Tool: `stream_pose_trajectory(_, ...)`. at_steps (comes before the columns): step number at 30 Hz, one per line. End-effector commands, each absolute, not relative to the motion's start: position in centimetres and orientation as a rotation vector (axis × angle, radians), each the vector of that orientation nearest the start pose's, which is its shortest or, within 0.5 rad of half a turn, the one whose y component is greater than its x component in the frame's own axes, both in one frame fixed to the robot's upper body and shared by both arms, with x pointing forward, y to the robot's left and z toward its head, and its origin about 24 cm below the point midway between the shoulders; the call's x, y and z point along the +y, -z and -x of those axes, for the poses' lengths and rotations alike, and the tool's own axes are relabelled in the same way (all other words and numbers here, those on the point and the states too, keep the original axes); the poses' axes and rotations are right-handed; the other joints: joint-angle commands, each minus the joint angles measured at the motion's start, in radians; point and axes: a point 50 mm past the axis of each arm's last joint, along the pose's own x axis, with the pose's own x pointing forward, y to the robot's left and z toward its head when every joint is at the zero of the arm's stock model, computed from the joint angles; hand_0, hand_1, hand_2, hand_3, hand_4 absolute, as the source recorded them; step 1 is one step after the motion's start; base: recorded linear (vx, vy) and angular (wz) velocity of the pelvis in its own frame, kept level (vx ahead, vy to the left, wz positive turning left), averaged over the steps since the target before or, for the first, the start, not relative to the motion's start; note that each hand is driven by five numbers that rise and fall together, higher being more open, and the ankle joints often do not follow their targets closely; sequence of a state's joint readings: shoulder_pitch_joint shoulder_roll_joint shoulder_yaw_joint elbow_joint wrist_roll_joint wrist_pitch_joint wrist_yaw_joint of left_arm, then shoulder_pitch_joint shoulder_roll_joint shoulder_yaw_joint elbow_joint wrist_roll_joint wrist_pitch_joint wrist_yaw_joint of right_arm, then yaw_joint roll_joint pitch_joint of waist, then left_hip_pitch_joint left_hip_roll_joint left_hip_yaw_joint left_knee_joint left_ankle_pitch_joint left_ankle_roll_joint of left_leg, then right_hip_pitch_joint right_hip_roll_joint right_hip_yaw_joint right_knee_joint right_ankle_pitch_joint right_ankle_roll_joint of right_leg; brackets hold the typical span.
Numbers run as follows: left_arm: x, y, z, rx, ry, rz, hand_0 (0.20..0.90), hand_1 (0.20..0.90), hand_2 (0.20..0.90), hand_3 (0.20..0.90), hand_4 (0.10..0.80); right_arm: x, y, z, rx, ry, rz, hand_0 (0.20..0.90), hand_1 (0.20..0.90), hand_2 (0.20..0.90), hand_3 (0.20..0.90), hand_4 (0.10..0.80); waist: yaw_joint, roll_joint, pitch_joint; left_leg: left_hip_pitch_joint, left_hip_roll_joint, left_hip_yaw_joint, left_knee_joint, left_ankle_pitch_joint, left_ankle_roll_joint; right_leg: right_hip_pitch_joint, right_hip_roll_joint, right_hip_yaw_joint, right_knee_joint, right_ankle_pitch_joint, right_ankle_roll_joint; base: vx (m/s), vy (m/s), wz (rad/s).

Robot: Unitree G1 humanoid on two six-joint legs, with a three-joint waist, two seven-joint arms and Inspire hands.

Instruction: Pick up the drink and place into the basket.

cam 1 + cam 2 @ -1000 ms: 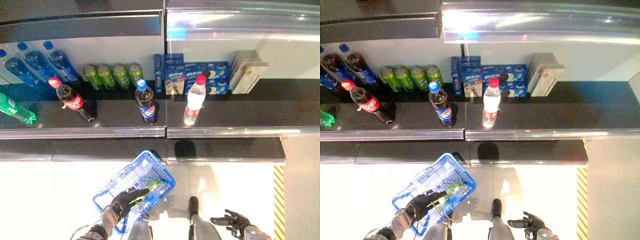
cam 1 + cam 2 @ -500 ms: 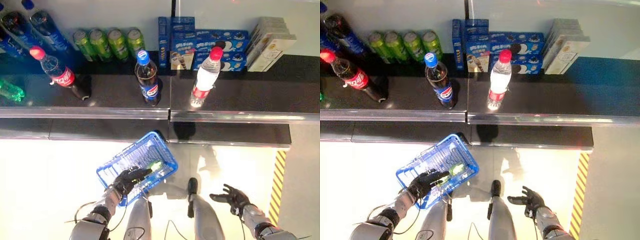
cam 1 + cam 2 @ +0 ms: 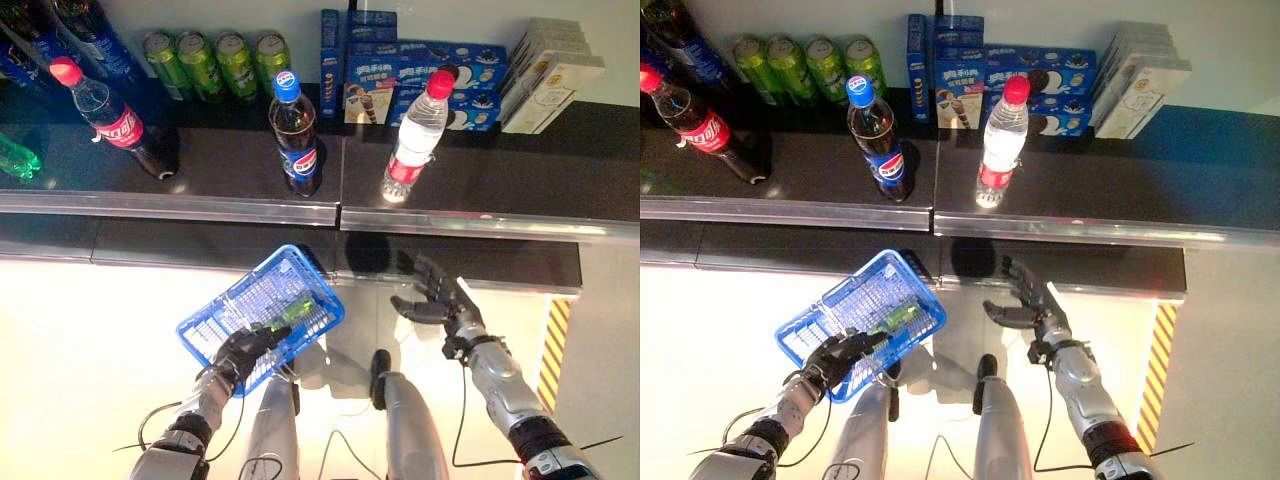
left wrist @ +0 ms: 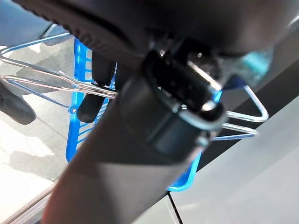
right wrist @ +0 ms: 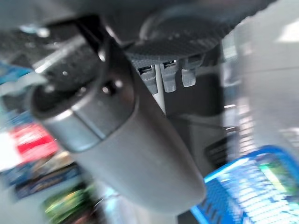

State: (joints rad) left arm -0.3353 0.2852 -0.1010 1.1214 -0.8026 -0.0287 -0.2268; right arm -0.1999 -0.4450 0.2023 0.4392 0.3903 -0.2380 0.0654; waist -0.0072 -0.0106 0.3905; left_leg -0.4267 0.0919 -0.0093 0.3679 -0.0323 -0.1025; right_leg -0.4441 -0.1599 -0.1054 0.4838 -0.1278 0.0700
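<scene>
A dark shelf (image 3: 230, 175) with a metal front edge runs across the upper frame above a pale floor (image 3: 90, 320). On it stand a cola bottle (image 3: 296, 135), a water bottle (image 3: 412, 135), a red-capped bottle (image 3: 105, 115), green cans (image 3: 215, 62) and biscuit boxes (image 3: 400, 75). At lower centre the left hand (image 3: 243, 350) clenches the blue basket (image 3: 215, 320) by its wire handle, shown close in the left wrist view; a green drink (image 3: 293, 310) lies inside. The right hand (image 3: 435, 300) hangs released, below the water bottle.
</scene>
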Motion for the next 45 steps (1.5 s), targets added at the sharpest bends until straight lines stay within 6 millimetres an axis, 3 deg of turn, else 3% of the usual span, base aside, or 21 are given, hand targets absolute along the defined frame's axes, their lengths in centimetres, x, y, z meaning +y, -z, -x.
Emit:
stream_pose_trajectory(1,24.6,12.2,-17.6,0.788,-0.194,0.459,0.3,0.3,0.3,0.2,0.1,-21.5,-7.1,-28.0,-0.202,-0.153,0.143,0.9,0.9,0.9,0.9,0.8,-0.019,-0.017,-0.045,0.017,-0.009,-0.011,0.039,-0.043,0.043,0.026,-0.01,0.035,-0.052,0.04,0.031,0.037,0.024,0.01)
stream_pose_trajectory(6,24.5,12.4,-17.2,0.792,-0.198,0.473,0.3,0.3,0.3,0.2,0.1,-21.5,-10.8,-27.6,-0.38,-0.174,0.152,0.9,0.9,0.9,0.9,0.8,-0.029,-0.013,-0.044,0.026,-0.005,-0.003,0.04,-0.042,0.041,0.036,-0.017,0.036,-0.053,0.039,0.034,0.047,0.025,0.01)
stream_pose_trajectory(13,24.3,12.9,-16.2,0.81,-0.202,0.49,0.3,0.3,0.3,0.2,0.1,-22.1,-13.8,-26.9,-0.521,-0.155,0.127,0.9,0.9,0.9,0.9,0.8,-0.034,-0.003,-0.03,0.051,0.002,0.007,0.036,-0.038,0.034,0.071,-0.026,0.032,-0.068,0.039,0.033,0.05,0.021,-0.01)
stream_pose_trajectory(27,24.2,13.3,-15.1,0.848,-0.196,0.487,0.3,0.3,0.3,0.2,0.1,-23.8,-16.5,-26.6,-0.649,-0.06,0.087,0.9,0.9,0.9,0.9,0.8,-0.019,0.0,-0.009,0.088,0.013,0.006,0.044,-0.035,0.018,0.138,-0.037,0.01,-0.085,0.036,0.027,0.053,-0.006,0.0)
stream_pose_trajectory(45,24.5,13.5,-14.4,0.904,-0.17,0.445,0.3,0.3,0.3,0.2,0.1,-24.1,-19.4,-27.7,-0.726,-0.029,0.099,0.9,0.9,0.9,0.9,0.8,0.018,0.007,0.008,0.12,0.022,-0.007,0.062,0.005,0.0,0.223,-0.04,-0.015,-0.11,0.041,0.027,0.051,-0.017,0.04)
